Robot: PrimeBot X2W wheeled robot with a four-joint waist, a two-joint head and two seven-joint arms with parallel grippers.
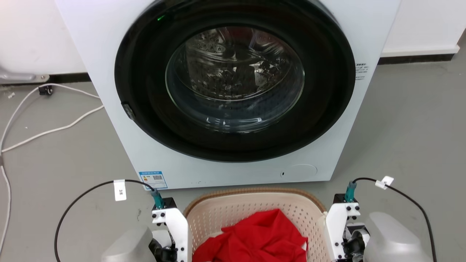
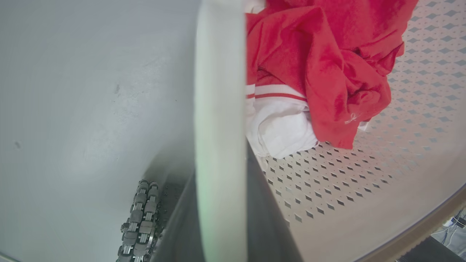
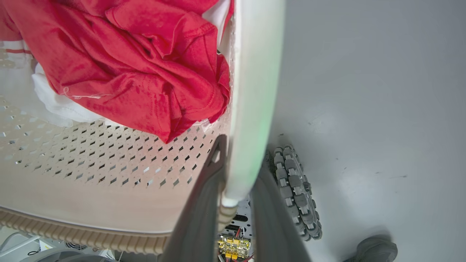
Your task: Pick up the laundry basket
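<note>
The laundry basket (image 1: 255, 191) is at the near centre of the scene, just in front of the washer (image 1: 153, 156). It holds a red garment (image 1: 255, 236). The left gripper (image 2: 221, 163) is narrowed on the basket's left white handle (image 2: 220, 72). The right gripper (image 3: 243, 156) is narrowed on the right white handle (image 3: 256, 72).

The laundry basket (image 1: 218, 214) is cream, with a regular pattern of small diamond holes. Its rim (image 1: 255, 190) is brown with a woven look, and its loop handle (image 2: 220, 109) is white. Inside are a bright red garment (image 1: 255, 236) and a white cloth (image 2: 284, 131) with a red stripe. The washer (image 1: 145, 156) on the far side is white, its door ring (image 1: 142, 91) is black, and its label (image 1: 153, 179) is blue. The floor (image 1: 407, 127) is grey.
</note>
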